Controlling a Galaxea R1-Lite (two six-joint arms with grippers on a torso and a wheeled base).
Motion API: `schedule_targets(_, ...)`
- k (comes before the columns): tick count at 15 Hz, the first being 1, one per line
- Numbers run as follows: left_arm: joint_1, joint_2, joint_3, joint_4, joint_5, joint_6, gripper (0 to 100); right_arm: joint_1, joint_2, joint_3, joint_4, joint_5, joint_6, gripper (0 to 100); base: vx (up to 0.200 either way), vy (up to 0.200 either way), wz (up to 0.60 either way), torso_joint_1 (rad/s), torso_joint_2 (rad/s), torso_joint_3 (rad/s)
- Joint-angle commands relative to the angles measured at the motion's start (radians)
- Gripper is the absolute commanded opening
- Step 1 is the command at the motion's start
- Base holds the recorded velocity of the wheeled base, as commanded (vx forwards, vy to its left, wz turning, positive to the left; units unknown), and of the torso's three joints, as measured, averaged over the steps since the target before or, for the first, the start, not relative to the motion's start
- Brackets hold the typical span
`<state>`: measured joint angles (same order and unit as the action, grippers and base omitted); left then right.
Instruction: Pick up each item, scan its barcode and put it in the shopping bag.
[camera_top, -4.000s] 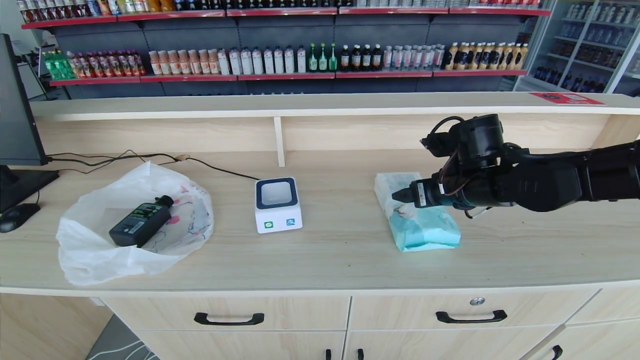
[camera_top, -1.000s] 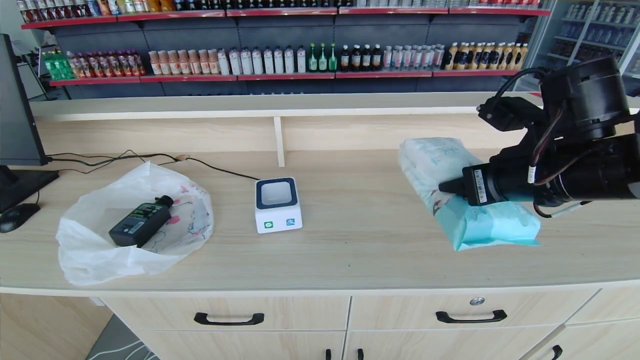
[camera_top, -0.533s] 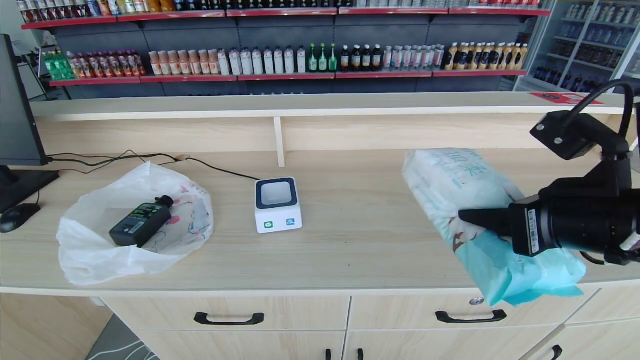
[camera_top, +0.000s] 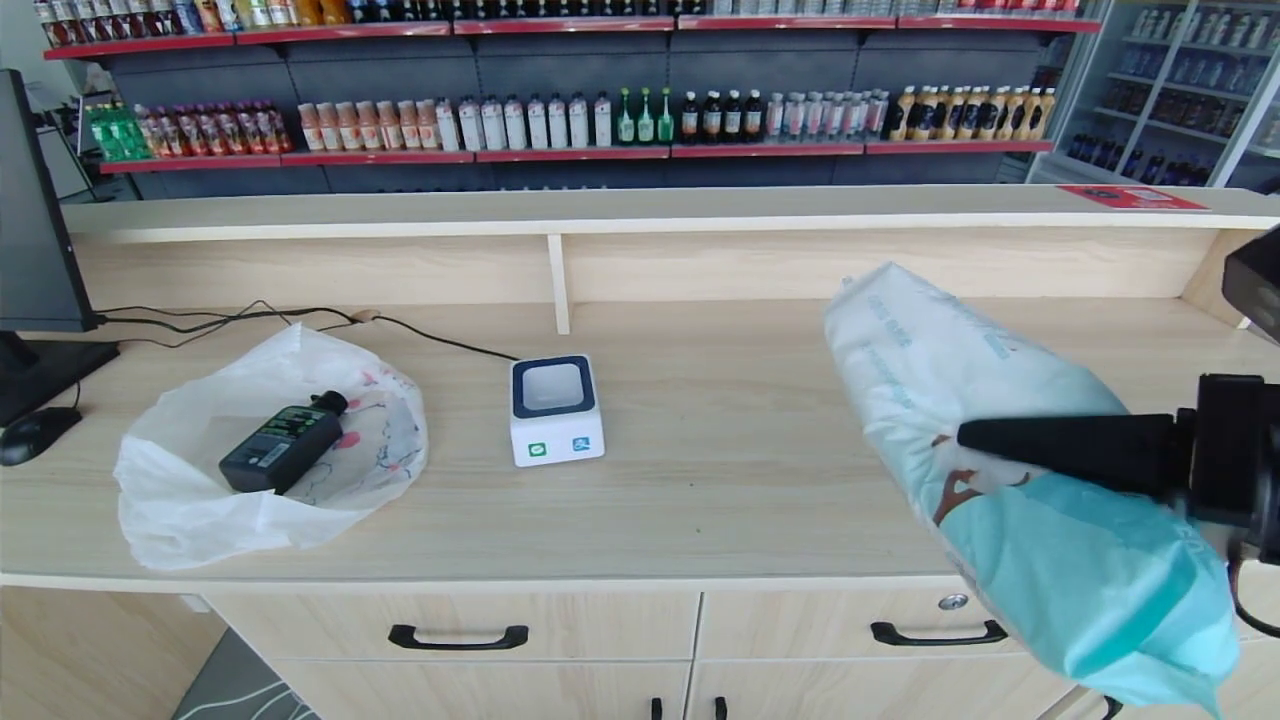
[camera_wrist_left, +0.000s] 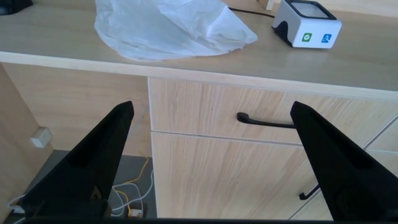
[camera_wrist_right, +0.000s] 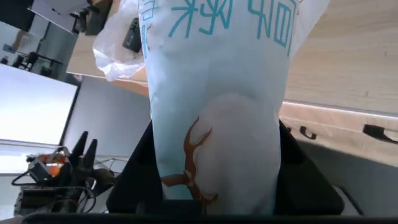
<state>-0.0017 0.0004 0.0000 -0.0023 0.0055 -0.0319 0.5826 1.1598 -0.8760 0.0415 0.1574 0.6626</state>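
One tissue pack (camera_top: 900, 350) higher in right claw (camera_wrist_right: 217, 174)

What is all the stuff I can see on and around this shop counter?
tissue pack: one, white and teal, held in the air over the counter's right end
shopping bag: one, white see-through plastic, counter's left part
dark item: one, black with a green label, lying on the open bag
scanner: one, white with a dark-blue top, counter's middle
mouse: one, black, counter's far left
bottles: many, mixed colours, shelves behind
counter: one, light wood
right gripper: black, shut on the tissue pack
left gripper: black, open, low before the drawers
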Motion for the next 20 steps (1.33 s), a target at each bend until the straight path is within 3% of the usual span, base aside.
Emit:
schedule_targets(1, 0.0, 0.0, 0.0, -0.001, 0.001, 0.0, 100, 0.005, -0.034, 0.031, -0.092, 0.05, 0.192, 0, 0.0, 0.0, 0.0, 0.0, 0.0, 0.0)
schedule_targets(4, 0.0, 0.0, 0.0, -0.001, 0.001, 0.0, 100, 0.005, -0.083, 0.13, -0.189, 0.264, 0.405, 0, 0.0, 0.0, 0.0, 0.0, 0.0, 0.0)
schedule_targets(8, 0.0, 0.0, 0.0, -0.001, 0.001, 0.0, 100, 0.019, -0.063, 0.278, -0.31, 0.313, 0.466, 0, 0.0, 0.0, 0.0, 0.0, 0.0, 0.0)
schedule_targets(12, 0.0, 0.0, 0.0, -0.001, 0.001, 0.0, 100, 0.017, -0.022, 0.235, -0.446, 0.361, 0.75, 0, 0.0, 0.0, 0.0, 0.0, 0.0, 0.0)
schedule_targets(15, 0.0, 0.0, 0.0, -0.001, 0.001, 0.0, 100, 0.017, -0.011, 0.196, -0.45, 0.444, 0.882, 0, 0.0, 0.0, 0.0, 0.0, 0.0, 0.0)
schedule_targets(20, 0.0, 0.0, 0.0, -0.001, 0.001, 0.0, 100, -0.052, -0.012, 0.137, -0.471, 0.703, 1.151, 0, 0.0, 0.0, 0.0, 0.0, 0.0, 0.0)
